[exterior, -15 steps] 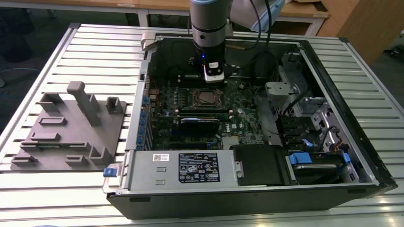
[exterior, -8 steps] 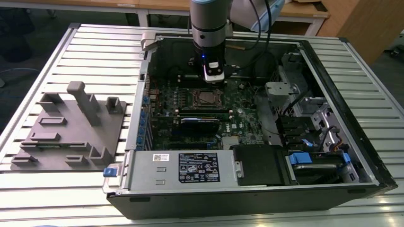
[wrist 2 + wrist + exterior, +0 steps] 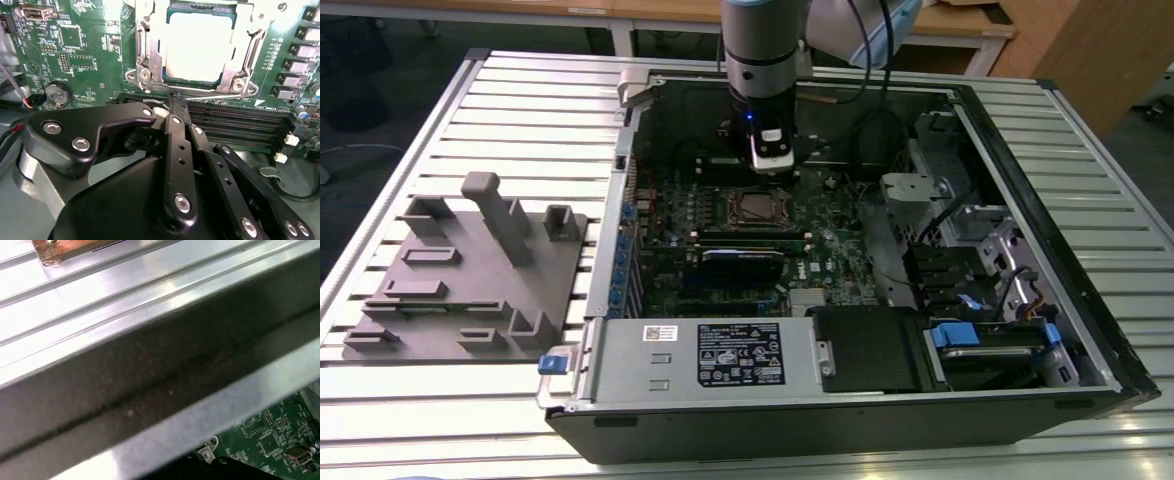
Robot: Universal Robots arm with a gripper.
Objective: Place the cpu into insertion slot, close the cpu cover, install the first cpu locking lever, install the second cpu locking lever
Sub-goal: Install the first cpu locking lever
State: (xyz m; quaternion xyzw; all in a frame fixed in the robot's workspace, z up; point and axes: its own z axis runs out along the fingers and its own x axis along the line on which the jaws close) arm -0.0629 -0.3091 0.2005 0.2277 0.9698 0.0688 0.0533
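Observation:
In the exterior view my gripper [image 3: 771, 166] hangs inside the open computer case, just beyond the insertion slot [image 3: 758, 207] on the green motherboard. In the second wrist view the cpu [image 3: 200, 47], with its pale silver top, sits in the socket. The cpu cover [image 3: 148, 47], a silver metal frame, lies flat around it. My gripper [image 3: 177, 101] is shut, its black fingers [image 3: 172, 135] pressed together. Their tip is at the socket's edge beside a thin metal lever rod [image 3: 210, 90]. I cannot tell whether it touches the rod.
Long black card slots [image 3: 240, 120] run right by the fingertips, and a round battery [image 3: 55, 93] sits nearby. A white-labelled power supply box [image 3: 720, 352] fills the case's near side. A grey fixture block [image 3: 467, 280] stands on the slatted table at the exterior view's left.

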